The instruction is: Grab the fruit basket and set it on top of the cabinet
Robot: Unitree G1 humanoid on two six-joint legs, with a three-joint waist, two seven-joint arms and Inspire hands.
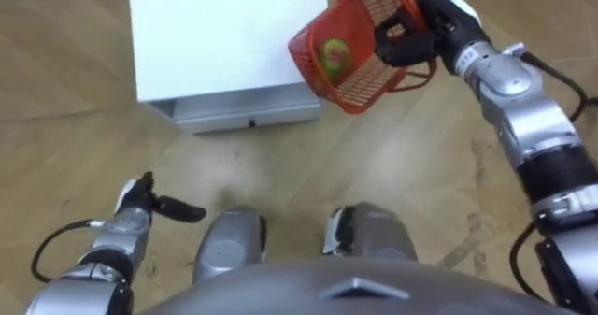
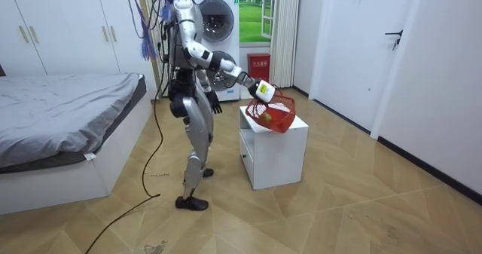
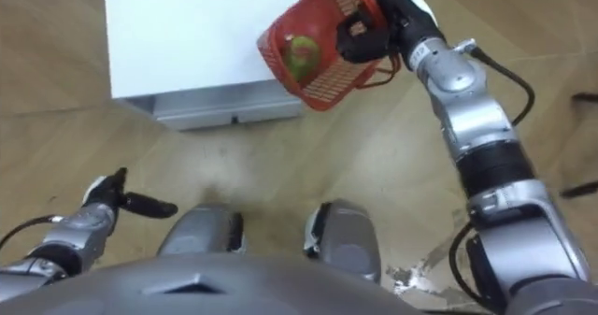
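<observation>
The red fruit basket (image 1: 366, 79) sits in the upper right of the left eye view, tipped steeply so that its open mouth faces up toward the camera and the hand at the right; a green fruit (image 1: 334, 53) lies inside against the mesh wall. The right hand (image 1: 411, 36) comes in from the right edge along a silver arm; its dark fingers are curled round the basket's rim on the right side, holding it firmly. The basket overlaps the front right corner of the white desk (image 1: 224, 35), which fills the upper middle of the frame and shows a drawer front along its lower edge; I cannot tell whether the basket's lowest edge touches the desk top or hangs just above it. The left hand (image 1: 142, 203) is in the lower left of the frame, low over the wooden floor (image 1: 392, 165); its fingers are loosely spread, one pointing toward the frame's centre, and it holds nothing.

In the room view the robot stands upright just left of the desk (image 2: 275, 156), near the frame's centre; its right arm reaches out toward the room view's right, with the basket (image 2: 277, 118) tilted at the desk's top. A bed (image 2: 60, 111) occupies the left of that frame; a washing machine (image 2: 220, 20) stands behind the robot at the upper centre.
</observation>
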